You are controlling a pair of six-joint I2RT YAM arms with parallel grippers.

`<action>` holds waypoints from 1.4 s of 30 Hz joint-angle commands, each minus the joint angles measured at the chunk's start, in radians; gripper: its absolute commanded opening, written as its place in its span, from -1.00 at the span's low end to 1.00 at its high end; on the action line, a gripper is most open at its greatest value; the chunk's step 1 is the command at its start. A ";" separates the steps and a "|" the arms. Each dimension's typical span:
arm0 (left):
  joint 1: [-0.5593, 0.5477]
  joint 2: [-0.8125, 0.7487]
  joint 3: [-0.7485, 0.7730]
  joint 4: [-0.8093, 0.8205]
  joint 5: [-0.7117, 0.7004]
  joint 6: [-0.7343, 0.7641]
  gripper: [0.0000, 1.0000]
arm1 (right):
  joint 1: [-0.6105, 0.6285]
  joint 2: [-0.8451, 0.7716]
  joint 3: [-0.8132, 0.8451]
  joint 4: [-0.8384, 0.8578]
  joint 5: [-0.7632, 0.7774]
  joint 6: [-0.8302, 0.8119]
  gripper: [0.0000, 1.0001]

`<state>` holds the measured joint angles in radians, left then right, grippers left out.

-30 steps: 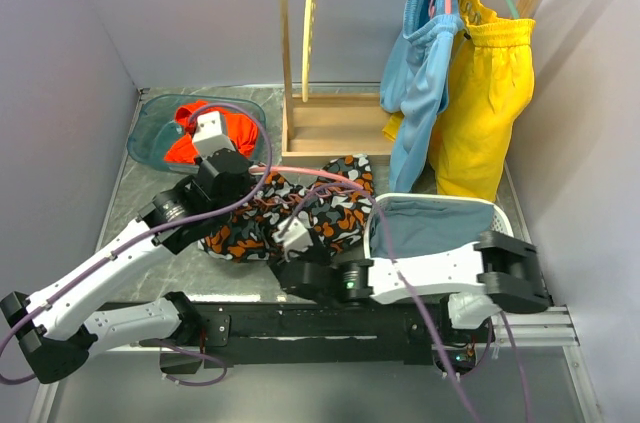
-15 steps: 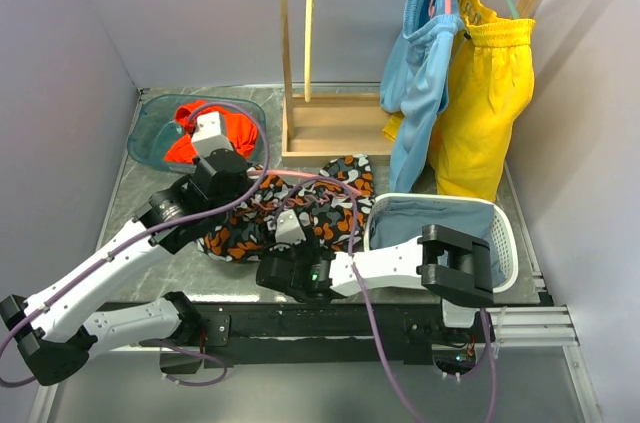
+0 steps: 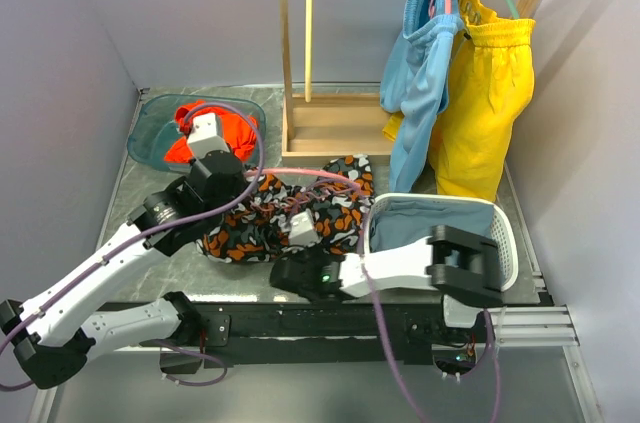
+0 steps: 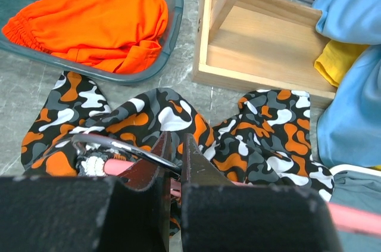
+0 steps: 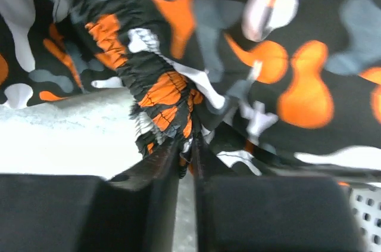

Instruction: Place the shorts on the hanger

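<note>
Clamped shut is the left gripper (image 4: 176, 148), and the hanger (image 4: 357, 221) is held in it right by the small metal hook (image 4: 137, 151). The right gripper (image 5: 187, 158) is pinched down on the shorts (image 3: 262, 221) at the elastic waistband (image 5: 161, 94), with cloth bunched between the jaws. Both of the task's things are therefore judged to be in hand, yet the placing itself is not done. The shorts are spread in a crumpled heap on the grey table (image 4: 24, 94), in front of the wooden rack (image 4: 262, 43) and between the clear tub (image 4: 172, 19) and the white basket (image 3: 505, 228). No part of them is seen draped over a bar. The hanger is held up in the air above that heap, and its pink arm is seen running from the left jaws toward the basket. Whether any of it is threaded into a leg or the waist cannot be told. What is left, it is judged, is for the waistband to be opened and drawn over the hanger's arms. The shorts are shown as soft, rumpled cloth in orange, black, grey and white blotches, with a puckered, ruched waistband. The hanger is thin and pink, and the hook is a slim loop of wire seen against the print.
</note>
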<state>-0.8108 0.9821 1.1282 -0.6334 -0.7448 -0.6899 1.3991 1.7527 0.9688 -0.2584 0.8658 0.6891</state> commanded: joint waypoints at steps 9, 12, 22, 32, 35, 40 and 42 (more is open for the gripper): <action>0.012 -0.103 0.012 0.073 0.001 0.036 -0.98 | -0.136 -0.455 -0.200 0.199 -0.187 0.010 -1.00; 0.012 -0.146 -0.021 0.129 0.013 0.058 -0.98 | -0.178 -0.533 -0.243 0.229 -0.275 0.016 -1.00; 0.012 -0.273 -0.129 0.291 0.111 0.136 -0.98 | -0.281 -0.602 -0.269 0.242 -0.419 0.013 -1.00; 0.012 -0.316 -0.188 0.330 0.133 0.184 -0.98 | -0.403 -0.631 -0.262 0.252 -0.611 0.027 -1.00; 0.010 -0.329 -0.206 0.363 0.139 0.194 -0.98 | -0.434 -0.627 -0.262 0.252 -0.640 0.029 -1.00; 0.012 -0.289 -0.179 0.311 0.045 0.178 -0.98 | -0.454 -0.668 -0.257 0.225 -0.662 0.039 -1.00; 0.012 -0.295 -0.195 0.348 0.051 0.193 -0.98 | -0.466 -0.706 -0.257 0.200 -0.678 0.046 -1.00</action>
<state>-0.8036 0.6868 0.9195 -0.3614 -0.6601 -0.5259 0.9569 1.1339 0.6991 -0.0521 0.2207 0.7174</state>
